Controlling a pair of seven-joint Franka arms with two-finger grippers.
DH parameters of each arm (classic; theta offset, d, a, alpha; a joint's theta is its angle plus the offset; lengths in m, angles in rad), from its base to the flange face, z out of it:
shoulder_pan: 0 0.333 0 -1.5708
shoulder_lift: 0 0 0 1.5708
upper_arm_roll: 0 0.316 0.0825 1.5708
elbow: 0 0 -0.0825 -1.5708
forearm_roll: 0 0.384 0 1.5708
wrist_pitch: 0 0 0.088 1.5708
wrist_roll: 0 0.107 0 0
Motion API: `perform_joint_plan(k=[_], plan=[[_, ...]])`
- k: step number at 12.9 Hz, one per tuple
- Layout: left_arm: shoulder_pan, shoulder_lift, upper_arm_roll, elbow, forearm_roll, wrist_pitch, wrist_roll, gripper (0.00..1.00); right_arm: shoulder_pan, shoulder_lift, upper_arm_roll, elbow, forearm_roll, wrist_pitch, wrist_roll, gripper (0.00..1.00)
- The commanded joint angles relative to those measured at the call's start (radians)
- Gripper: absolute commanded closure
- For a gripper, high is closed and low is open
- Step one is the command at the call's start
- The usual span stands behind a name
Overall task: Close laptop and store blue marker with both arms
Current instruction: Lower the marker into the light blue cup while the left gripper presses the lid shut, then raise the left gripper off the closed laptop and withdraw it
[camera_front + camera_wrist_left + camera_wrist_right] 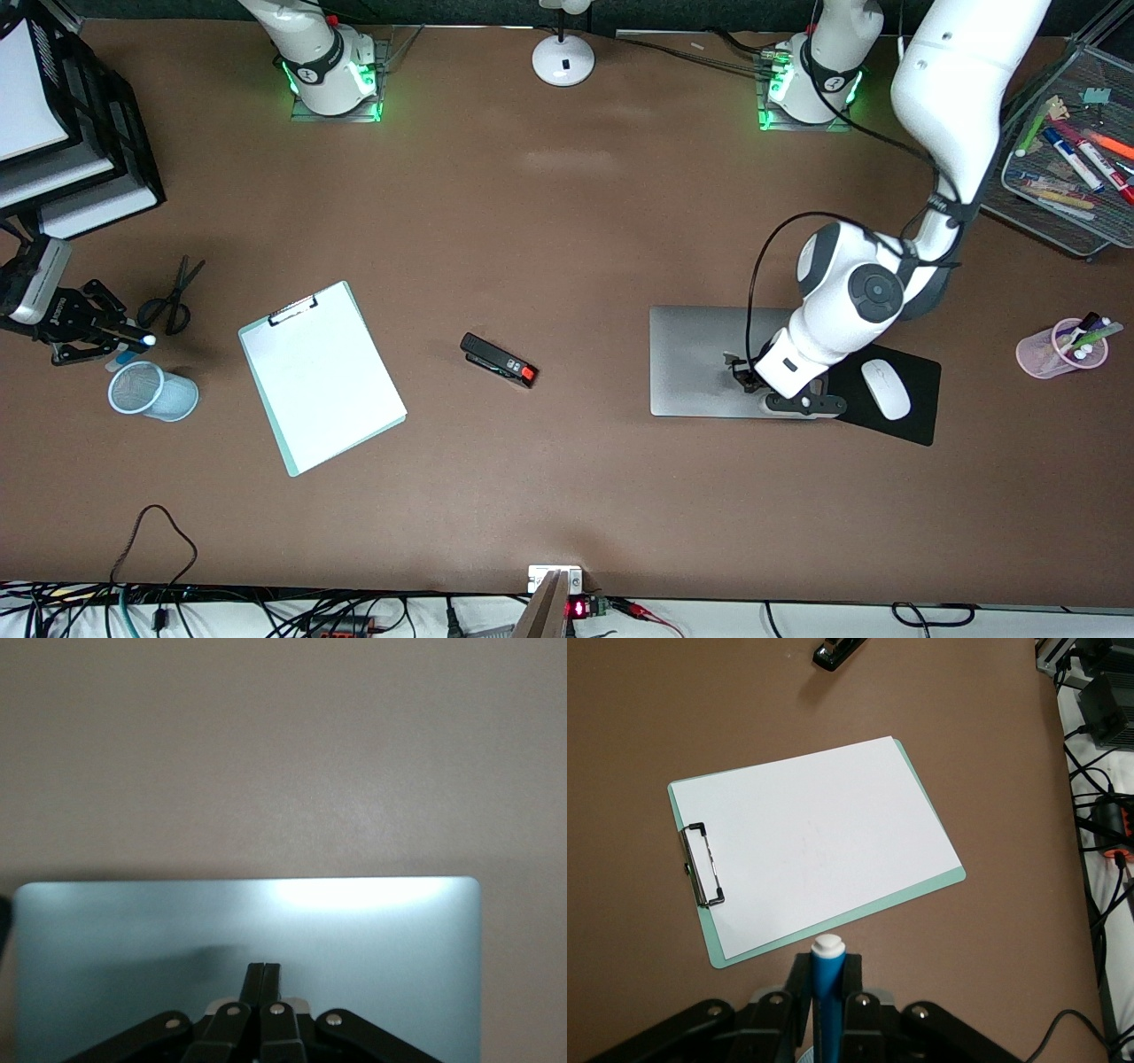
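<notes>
A: Laptop first: where does it stand?

B: Lid is flat down, at the left arm's end of the table, touching the black mouse pad that carries the white mouse. My left gripper hovers over the lid with its jaws shut on nothing, not touching it.

A: And the blue marker?

B: Pinched upright in my right gripper, white tip showing, jaws clamped on its barrel. It hangs just over the blue mesh cup at the right arm's end, with the scissors and the clipboard near.

A: How would you finish the drop?

B: I'd centre the marker over the cup's mouth, not its rim; from the front I judge it a touch toward the robots' edge. Tip it closer to vertical, lower until the end is inside the mesh, then release. Letting go high risks a bounce off the rim. The left arm can wait over the lid
</notes>
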Motion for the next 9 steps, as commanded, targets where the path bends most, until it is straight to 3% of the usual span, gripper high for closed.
perform_joint_plan(k=[1, 9], plan=[[0.003, -0.083, -0.002, 0.058, 0.030, -0.201, 0.009, 1.00, -0.039, 0.061, 0.010, 0.060, 0.062, -0.084, -0.042, 0.89], [0.044, -0.141, 0.004, 0.320, 0.030, -0.679, 0.205, 1.00, -0.102, 0.156, 0.010, 0.169, 0.140, -0.178, -0.148, 0.89]])
